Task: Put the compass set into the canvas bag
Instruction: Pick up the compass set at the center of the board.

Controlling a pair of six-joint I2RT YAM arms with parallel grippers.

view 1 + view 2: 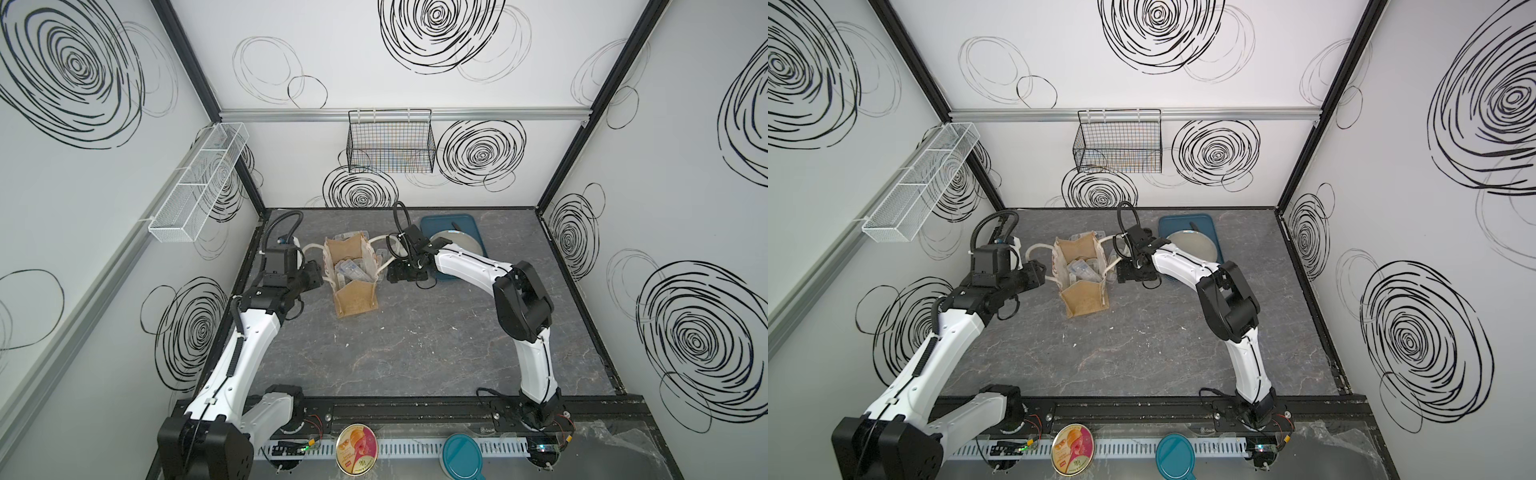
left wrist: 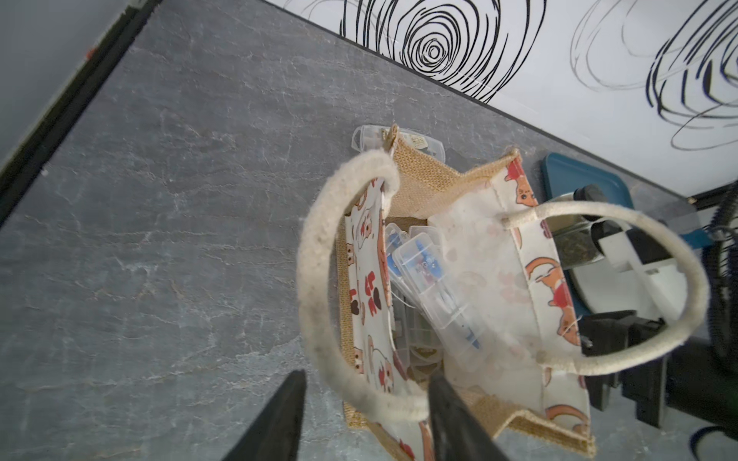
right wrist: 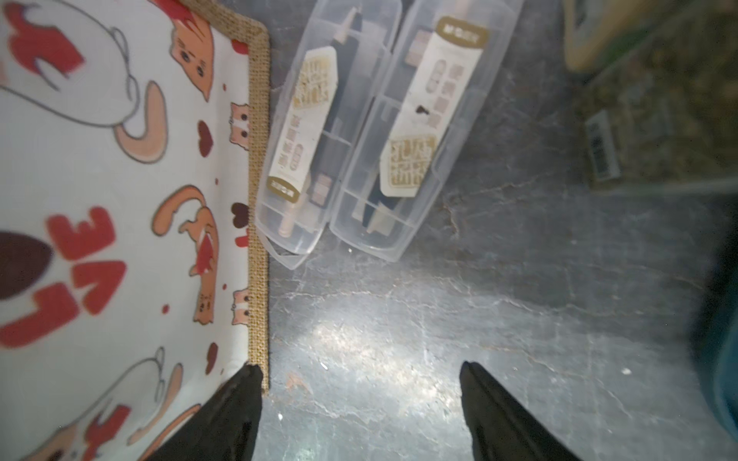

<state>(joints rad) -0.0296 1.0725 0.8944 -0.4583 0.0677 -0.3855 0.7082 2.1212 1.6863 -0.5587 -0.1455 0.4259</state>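
Grey marbled tabletop holds one canvas bag, upright. One of its two rope handles sits unpinched between the parted jaws of the left gripper; best grip it squarely and steady the bag. The right gripper, spread and empty, faces two compass set cases on the table; at least two more cases lie inside the bag, one behind.
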